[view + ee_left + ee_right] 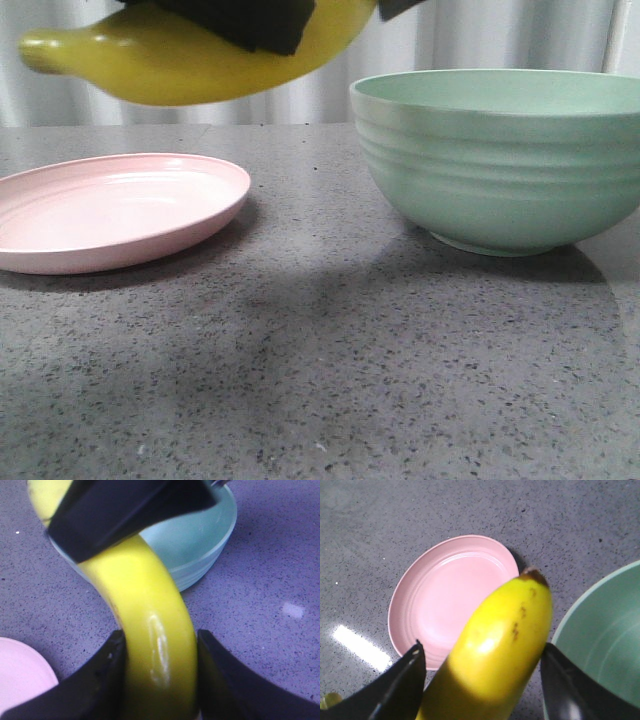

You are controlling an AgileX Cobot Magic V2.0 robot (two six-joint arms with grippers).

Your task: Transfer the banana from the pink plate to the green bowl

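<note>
The yellow banana (170,65) hangs in the air above the gap between the empty pink plate (110,210) and the green bowl (500,160). My left gripper (160,647) is shut on the banana (150,615), with both fingers pressed to its sides. My right gripper (480,655) stands around the banana's other end (505,635), open, with a gap at one finger. Its black finger (125,510) crosses the banana in the left wrist view. In the front view a black finger (250,25) covers the banana's middle. The bowl (600,635) is empty.
The plate (445,595) lies at the left and the bowl (200,540) at the right on a grey speckled counter (320,370). A pale curtain hangs behind.
</note>
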